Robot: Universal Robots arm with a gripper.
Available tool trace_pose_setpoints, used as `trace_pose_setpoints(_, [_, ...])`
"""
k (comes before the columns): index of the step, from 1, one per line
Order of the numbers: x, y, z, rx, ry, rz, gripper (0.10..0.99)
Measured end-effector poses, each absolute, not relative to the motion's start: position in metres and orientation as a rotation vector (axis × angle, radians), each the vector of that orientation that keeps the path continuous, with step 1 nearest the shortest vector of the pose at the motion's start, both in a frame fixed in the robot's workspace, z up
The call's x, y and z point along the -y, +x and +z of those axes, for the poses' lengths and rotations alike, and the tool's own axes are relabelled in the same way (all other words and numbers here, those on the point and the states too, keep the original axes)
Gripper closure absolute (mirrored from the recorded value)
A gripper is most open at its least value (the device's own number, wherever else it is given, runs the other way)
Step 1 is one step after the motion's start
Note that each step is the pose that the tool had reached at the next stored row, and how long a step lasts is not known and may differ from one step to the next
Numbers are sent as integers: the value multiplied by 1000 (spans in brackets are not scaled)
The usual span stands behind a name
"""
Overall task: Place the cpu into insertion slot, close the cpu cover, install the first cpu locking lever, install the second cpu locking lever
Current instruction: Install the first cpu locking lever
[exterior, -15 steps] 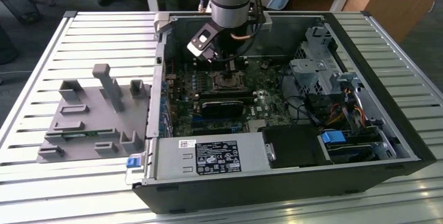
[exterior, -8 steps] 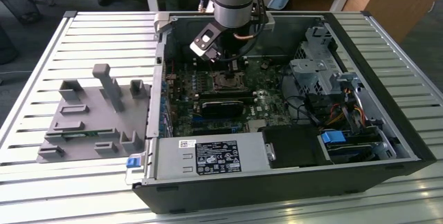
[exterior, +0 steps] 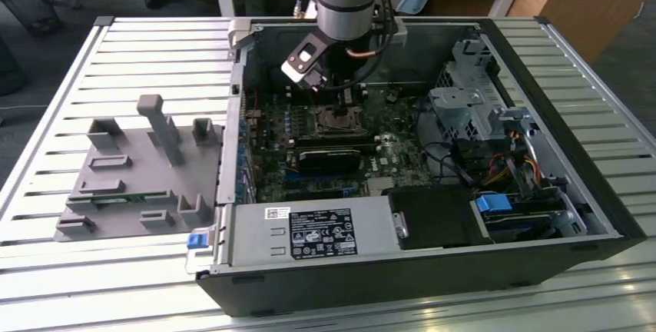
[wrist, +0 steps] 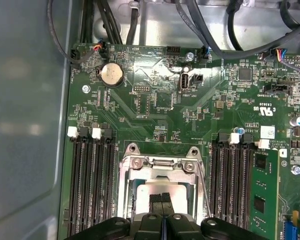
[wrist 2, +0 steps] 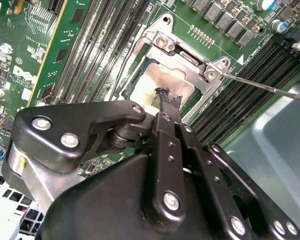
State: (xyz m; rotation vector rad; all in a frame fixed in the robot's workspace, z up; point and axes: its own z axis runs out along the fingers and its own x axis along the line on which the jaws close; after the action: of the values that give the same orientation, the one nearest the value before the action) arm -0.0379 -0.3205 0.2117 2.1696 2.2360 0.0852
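My gripper [wrist: 162, 199] is shut, its two black fingertips pressed together with nothing between them. The tips are at the pale face of the cpu [wrist: 145, 192], which lies flat in the insertion slot [exterior: 336, 121]; I cannot tell whether they touch it. The silvery cpu cover [wrist: 126, 182] lies down around the chip, its window framing the chip's face. In the second wrist view the same fingertips [wrist 2: 166, 100] meet over the cpu [wrist 2: 157, 80], with the cpu cover [wrist 2: 190, 59] beyond. A thin wire locking lever [wrist 2: 270, 90] sticks out sideways from the socket corner. In the exterior view the gripper [exterior: 346, 100] hangs over the socket.
Black memory slots [wrist: 90, 185] flank the socket on both sides. A long black card [exterior: 330, 155] lies just in front of the socket, then the power supply [exterior: 307, 234]. Case walls, cables [exterior: 512, 167] and a drive cage [exterior: 466, 113] crowd the exterior view's right. A grey fixture [exterior: 134, 170] stands outside the case.
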Motion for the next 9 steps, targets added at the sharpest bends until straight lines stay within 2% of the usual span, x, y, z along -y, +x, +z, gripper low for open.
trace_pose_setpoints(9, [320, -38, 222, -2236, 2170, 85, 980])
